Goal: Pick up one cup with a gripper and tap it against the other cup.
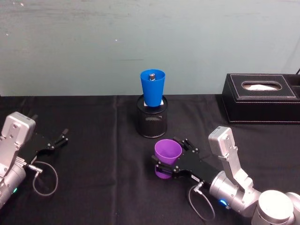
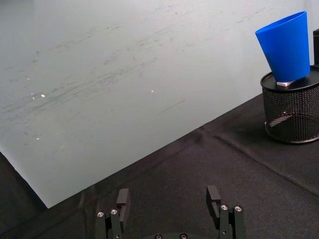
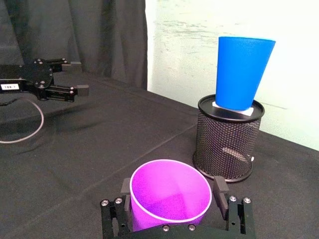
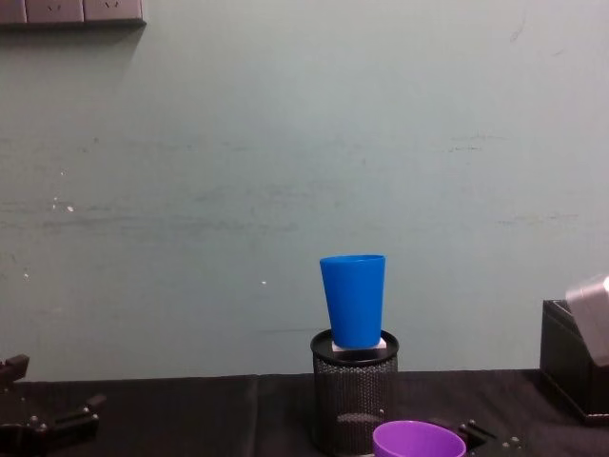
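The grasp is judged to be the step in hand. The purple cup [image 1: 167,151], at lower centre of the head view, is not yet held by the right gripper [image 3: 171,194], whose jaws are open at its two sides. The blue cup [image 1: 153,86] is seen just above it in the frame, upright on the mesh pen holder [image 1: 152,123]. A lift and a gentle approach are called for next, so that the perched cup is only tapped, not toppled. The left gripper [image 1: 62,137] is parked at lower left, spread wide.
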Action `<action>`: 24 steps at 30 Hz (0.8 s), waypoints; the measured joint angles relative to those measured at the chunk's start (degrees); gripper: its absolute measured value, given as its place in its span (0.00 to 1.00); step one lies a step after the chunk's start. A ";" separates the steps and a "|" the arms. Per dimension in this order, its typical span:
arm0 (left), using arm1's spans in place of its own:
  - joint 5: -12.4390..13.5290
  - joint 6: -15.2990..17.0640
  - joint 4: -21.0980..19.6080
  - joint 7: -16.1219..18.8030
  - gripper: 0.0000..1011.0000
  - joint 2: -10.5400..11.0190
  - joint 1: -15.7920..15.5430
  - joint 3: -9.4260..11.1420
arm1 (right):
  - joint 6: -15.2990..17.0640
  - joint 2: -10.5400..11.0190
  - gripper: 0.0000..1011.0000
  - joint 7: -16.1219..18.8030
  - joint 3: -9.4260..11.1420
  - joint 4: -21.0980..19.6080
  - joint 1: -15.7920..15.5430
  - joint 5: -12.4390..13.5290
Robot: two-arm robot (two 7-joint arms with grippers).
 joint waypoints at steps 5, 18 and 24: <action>0.00 0.00 0.00 0.00 0.99 0.00 0.00 0.00 | -0.17 -0.70 0.99 0.64 0.65 0.34 -0.14 -0.06; 0.00 0.00 0.00 0.00 0.99 0.00 0.00 0.00 | -0.12 -1.44 0.99 2.04 1.45 0.39 -0.49 -0.11; 0.00 0.00 0.00 0.00 0.99 0.00 0.00 0.00 | -0.16 -1.54 0.99 2.32 1.71 0.06 -0.62 -0.08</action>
